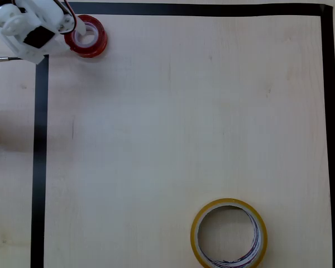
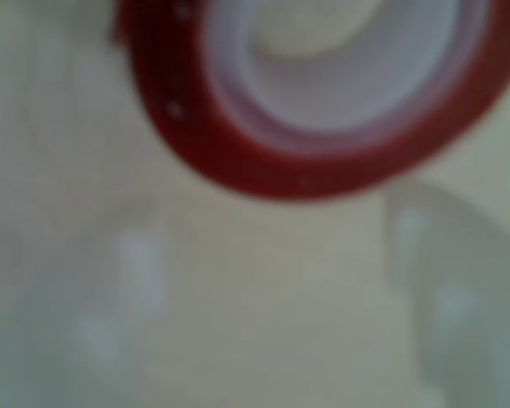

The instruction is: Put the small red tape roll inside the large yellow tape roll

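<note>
We're at the pickup: gripper [image 1: 81,30] over the small red tape roll [image 1: 92,46], grip unclear through blur, and next we must close and carry to the large yellow tape roll [image 1: 198,237].

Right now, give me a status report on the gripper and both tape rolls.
Gripper over the small red tape roll, top left of overhead view; jaw state unclear. Large yellow tape roll lies flat at bottom edge, hole empty. Bare table between them.

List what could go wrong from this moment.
1. The gripper sits at the red tape roll, apparently with one finger in its hole; a thin one-wall grip may slip.
2. The yellow tape roll lies far across the table, so the long carry could drop the red tape roll.
</note>
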You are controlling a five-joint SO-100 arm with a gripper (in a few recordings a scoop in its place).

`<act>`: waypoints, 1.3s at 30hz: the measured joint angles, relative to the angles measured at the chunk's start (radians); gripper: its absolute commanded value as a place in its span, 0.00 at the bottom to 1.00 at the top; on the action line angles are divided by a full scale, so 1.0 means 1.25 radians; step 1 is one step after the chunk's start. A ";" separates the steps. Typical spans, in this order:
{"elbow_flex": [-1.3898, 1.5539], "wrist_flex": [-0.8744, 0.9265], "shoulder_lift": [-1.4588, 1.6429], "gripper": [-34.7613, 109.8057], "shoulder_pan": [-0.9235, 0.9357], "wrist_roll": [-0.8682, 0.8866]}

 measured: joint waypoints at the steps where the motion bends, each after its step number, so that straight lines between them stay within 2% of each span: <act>1: 0.006 -0.015 0.001 0.33 -0.007 0.000; 29: 0.113 -0.152 -0.005 0.33 -0.033 0.000; 35: 0.110 -0.137 -0.002 0.34 -0.033 0.000; 39: 0.067 -0.071 -0.020 0.34 -0.044 0.000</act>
